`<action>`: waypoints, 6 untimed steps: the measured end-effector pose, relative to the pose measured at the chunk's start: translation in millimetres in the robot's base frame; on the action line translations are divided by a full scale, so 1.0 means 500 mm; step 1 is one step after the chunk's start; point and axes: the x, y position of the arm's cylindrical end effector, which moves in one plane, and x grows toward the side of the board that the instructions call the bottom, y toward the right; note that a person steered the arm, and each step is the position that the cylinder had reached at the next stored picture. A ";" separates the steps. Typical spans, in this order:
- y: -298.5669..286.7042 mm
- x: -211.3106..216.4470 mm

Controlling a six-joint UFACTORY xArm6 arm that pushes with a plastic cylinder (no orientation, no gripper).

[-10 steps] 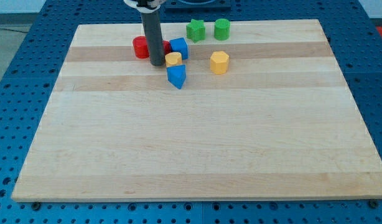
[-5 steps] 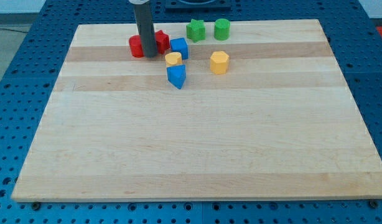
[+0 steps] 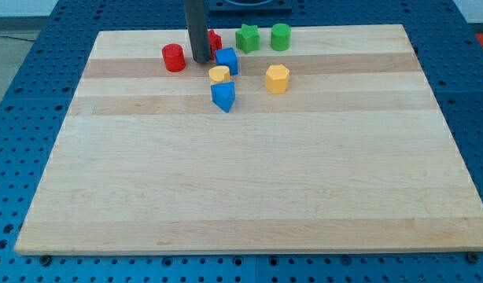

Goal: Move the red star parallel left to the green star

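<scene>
The red star [image 3: 215,39] lies near the view's top, partly hidden behind my rod, just left of the green star [image 3: 247,37]. My tip [image 3: 200,60] rests on the board against the red star's lower left side. A red cylinder [image 3: 174,57] stands to the tip's left. A blue cube [image 3: 226,60] lies just right of the tip.
A green cylinder [image 3: 281,36] stands right of the green star. A yellow heart [image 3: 219,75] and a blue block [image 3: 223,97] lie below the blue cube. A yellow hexagonal block [image 3: 278,79] lies further right. The wooden board [image 3: 249,189] fills the view.
My tip has moved up and to the right, pushing the red star away from the red cylinder toward the green star. The red cylinder has stayed roughly in place.
</scene>
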 end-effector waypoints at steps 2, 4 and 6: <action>0.000 -0.008; 0.011 -0.008; 0.011 -0.017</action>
